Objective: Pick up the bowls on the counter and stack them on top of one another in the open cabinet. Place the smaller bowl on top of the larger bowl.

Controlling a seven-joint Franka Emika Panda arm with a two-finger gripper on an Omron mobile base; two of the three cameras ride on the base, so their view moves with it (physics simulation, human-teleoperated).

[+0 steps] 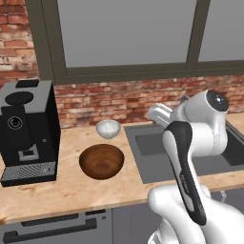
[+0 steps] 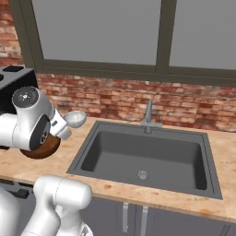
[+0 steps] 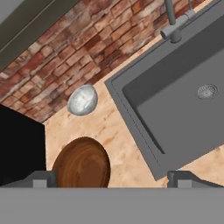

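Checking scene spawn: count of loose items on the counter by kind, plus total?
Small glossy white round bowl: 1
Wide dark brown wooden bowl: 1
Black coffee machine: 1
Total: 3, all on the light tan wood-grain counter, left of the dark grey sink.

Brick kitchen wall, as you saw it.
A red brick wall ran beneath a dark-framed grey window.
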